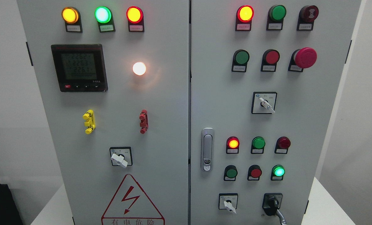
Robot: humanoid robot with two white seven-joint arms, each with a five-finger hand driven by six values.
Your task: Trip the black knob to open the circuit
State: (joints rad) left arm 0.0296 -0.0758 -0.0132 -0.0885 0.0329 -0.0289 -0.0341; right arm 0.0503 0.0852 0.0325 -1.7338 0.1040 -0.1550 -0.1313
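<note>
The black knob point(272, 203) sits at the lower right of the grey control cabinet's right door point(314, 125), on a black square plate, with its handle pointing down and slightly right. A grey cable runs off below it. Neither of my hands nor any arm shows in the head view.
White selector switches sit directly left of the knob point(229, 204), higher on the right door point(265, 103) and on the left door point(120, 159). A red mushroom button point(304, 57), lit pilot lamps, a door latch point(207, 149) and a meter point(79, 67) fill the panel.
</note>
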